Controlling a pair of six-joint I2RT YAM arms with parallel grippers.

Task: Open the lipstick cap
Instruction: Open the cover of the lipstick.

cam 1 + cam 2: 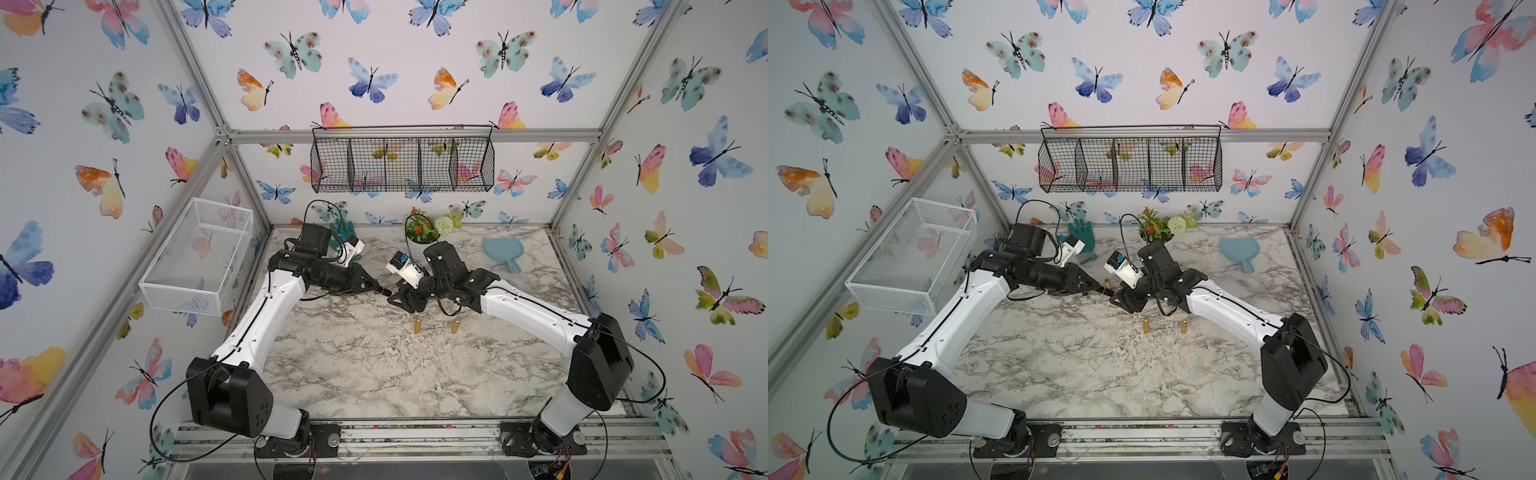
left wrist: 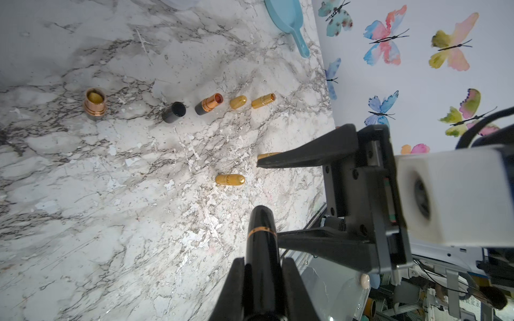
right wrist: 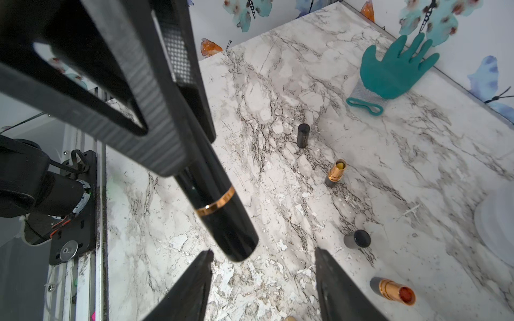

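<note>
My left gripper is shut on a black lipstick with a thin gold ring, held slanting cap-down above the marble table. Its rounded cap sticks out past the ring toward my right gripper. That gripper is open, its two fingers wide apart. The cap's tip sits just in front of them, close to one finger and gripped by neither. In both top views the left gripper and right gripper meet tip to tip at mid-table.
Below on the table lie several uncapped lipsticks and loose caps: a copper one, a black cap, gold pieces. Two gold tubes stand nearer the front. A teal glove, flower pot and blue paddle sit at the back.
</note>
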